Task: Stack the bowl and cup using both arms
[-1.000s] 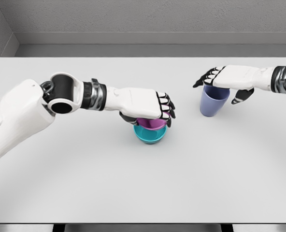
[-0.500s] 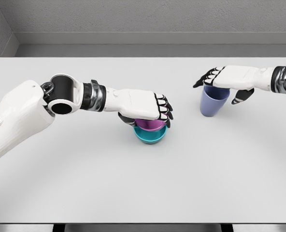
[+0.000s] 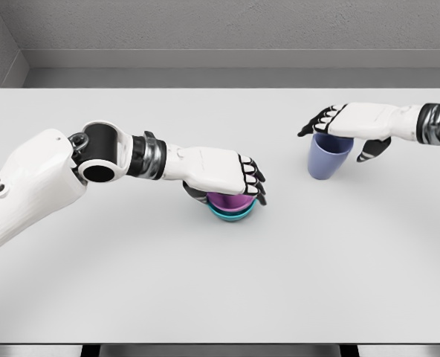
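A purple bowl [image 3: 231,200] sits nested inside a teal bowl [image 3: 232,214] near the middle of the table, only the teal rim and base showing below it. My left hand [image 3: 238,178] lies over the purple bowl, fingers curled around its far rim. At the right, a blue-violet cup [image 3: 328,156] stands upright. My right hand [image 3: 343,126] hovers over the cup's mouth, fingers spread toward the left and thumb hanging down beside the cup's right side. I cannot see contact between that hand and the cup.
The light grey table [image 3: 220,282] runs to a grey back wall. Its front edge lies near the bottom of the view.
My left hand has lowered the purple bowl deeper into the teal bowl, so less teal shows. The left elbow has dropped a little. The right hand and cup stayed put.
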### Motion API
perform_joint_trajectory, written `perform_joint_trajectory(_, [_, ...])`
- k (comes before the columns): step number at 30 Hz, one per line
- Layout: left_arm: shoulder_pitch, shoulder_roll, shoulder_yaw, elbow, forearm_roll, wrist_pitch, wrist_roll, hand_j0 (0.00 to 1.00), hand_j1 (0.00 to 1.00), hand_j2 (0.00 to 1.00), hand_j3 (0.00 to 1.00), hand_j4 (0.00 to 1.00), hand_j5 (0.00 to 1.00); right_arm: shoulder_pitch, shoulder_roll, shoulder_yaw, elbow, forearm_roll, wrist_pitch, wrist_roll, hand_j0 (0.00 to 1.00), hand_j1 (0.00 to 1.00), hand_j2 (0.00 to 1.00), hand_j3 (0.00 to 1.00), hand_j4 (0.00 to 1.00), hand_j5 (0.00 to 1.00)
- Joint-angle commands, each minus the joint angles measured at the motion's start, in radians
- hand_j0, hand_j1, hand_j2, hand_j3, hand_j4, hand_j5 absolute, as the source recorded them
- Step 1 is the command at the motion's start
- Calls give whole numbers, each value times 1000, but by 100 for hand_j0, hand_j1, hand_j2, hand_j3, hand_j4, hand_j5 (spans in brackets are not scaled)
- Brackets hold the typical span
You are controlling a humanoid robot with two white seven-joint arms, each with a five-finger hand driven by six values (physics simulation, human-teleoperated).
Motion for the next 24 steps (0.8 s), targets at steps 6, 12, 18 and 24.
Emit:
perform_joint_trajectory(6, [0, 0, 0, 0, 13, 3, 2, 100, 100, 100, 100, 100, 100, 2, -1, 12, 1, -4, 2, 0, 100, 100, 100, 100, 100, 100])
perform_joint_trajectory(12, [-15, 31, 2, -11, 39, 3, 2, 100, 100, 100, 100, 100, 100, 0, 7, 19, 15, -3, 2, 0, 100, 100, 100, 100, 100, 100])
perform_joint_trajectory(18, [-77, 295, 14, -187, 220, 3, 7, 100, 100, 100, 100, 100, 100, 2, 7, 19, 19, 11, 2, 0, 100, 100, 100, 100, 100, 100])
perform_joint_trajectory(24, [-11, 505, 79, -146, 343, 3, 10, 100, 100, 100, 100, 100, 100, 2, 13, 19, 31, 11, 2, 0, 100, 100, 100, 100, 100, 100])
